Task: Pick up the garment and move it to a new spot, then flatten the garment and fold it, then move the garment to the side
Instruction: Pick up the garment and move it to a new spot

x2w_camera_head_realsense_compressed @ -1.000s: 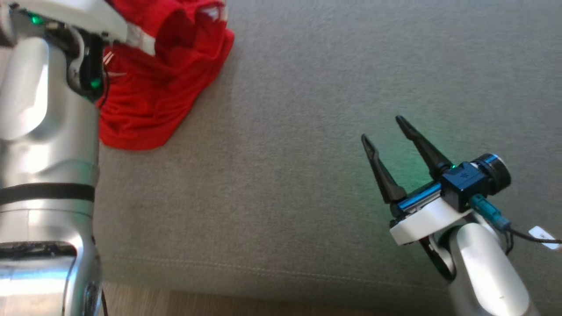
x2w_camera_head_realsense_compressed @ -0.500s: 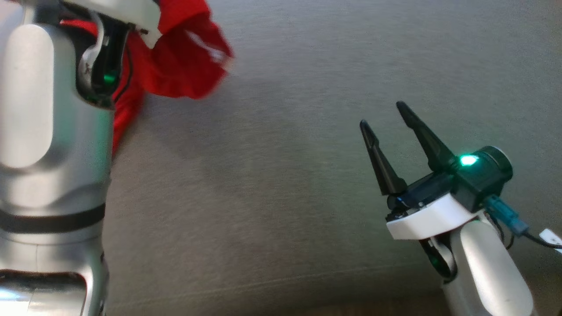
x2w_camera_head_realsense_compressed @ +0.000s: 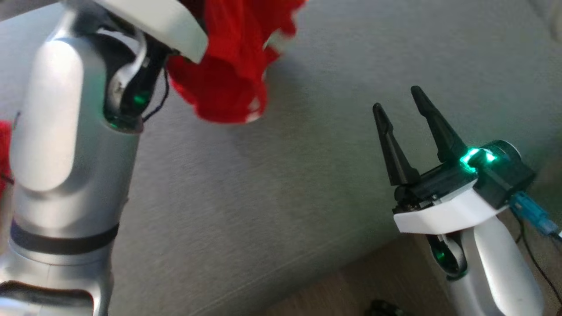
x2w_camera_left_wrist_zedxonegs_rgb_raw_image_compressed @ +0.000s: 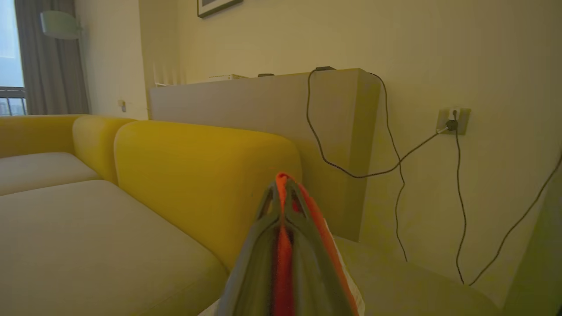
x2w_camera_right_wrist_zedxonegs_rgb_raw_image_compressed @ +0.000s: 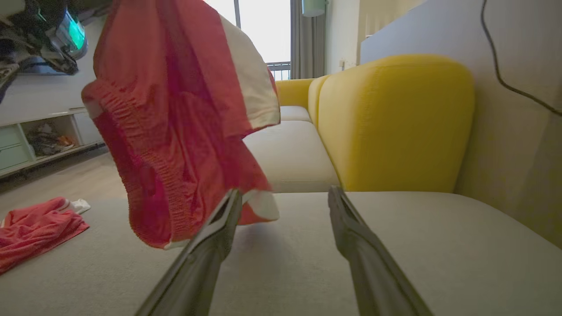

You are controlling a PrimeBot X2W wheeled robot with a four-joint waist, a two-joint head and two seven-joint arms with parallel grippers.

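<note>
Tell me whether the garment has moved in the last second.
Yes. The garment lay on the seat cushion a second ago; now it hangs clear above it, lifted upward in the shut left gripper.

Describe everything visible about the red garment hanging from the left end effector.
The red garment looks like thin, soft shorts, with a gathered elastic waistband and white bands along its edges. It hangs bunched and folded over itself, apparently lifted off the grey sofa cushion, with a fold pinched between the shut fingers of the left end effector. Nothing else appears to touch it; the open right end effector stands apart from it.
</note>
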